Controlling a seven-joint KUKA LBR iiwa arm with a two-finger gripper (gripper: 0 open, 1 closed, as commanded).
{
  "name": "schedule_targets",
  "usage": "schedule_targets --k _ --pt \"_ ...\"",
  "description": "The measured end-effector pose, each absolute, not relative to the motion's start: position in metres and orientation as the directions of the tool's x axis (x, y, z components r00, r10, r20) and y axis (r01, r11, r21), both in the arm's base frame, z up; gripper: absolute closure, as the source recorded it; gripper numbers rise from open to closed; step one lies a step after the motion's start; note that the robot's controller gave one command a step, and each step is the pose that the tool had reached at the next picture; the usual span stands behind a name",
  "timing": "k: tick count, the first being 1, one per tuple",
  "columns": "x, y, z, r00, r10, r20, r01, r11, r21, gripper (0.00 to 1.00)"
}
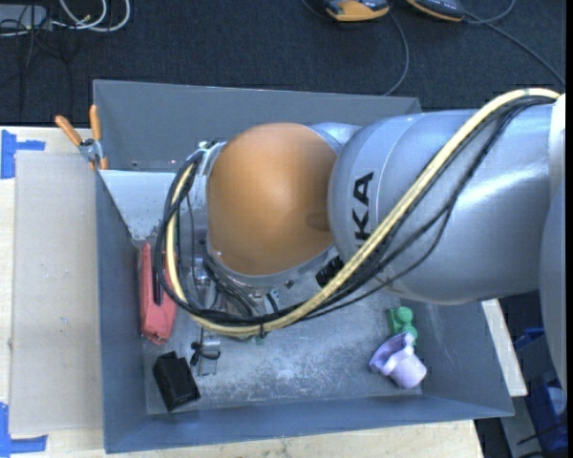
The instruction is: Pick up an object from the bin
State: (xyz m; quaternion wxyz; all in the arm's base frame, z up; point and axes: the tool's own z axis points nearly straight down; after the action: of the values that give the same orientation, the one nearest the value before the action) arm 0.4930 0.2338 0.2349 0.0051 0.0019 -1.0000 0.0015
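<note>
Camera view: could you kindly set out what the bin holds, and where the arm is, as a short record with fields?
bin: grey metal, a few loose things on its floor
arm: silver, reaching in from the right, orange cover at the wrist
tool: low over the floor's left part
red thing: long, lying along the left wall
black block: near left corner, nearest the tool
purple thing: near right, with a green piece beside it

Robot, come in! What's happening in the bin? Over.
Gripper down, left end of grey metal bin. Nearest: small black block, long flat red piece. Lilac-and-green plastic thing lies apart, right.
</note>
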Motion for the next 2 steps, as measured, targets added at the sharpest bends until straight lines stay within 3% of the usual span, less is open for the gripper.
schedule_targets --k 1,2 --pt "0.495 0.232 0.239 -1.0 0.001 0.002 0.001 1.0 -0.001 0.0" --pt "0.5 0.231 0.202 -0.997 0.083 0.002 0.083 0.997 -0.001 0.0"
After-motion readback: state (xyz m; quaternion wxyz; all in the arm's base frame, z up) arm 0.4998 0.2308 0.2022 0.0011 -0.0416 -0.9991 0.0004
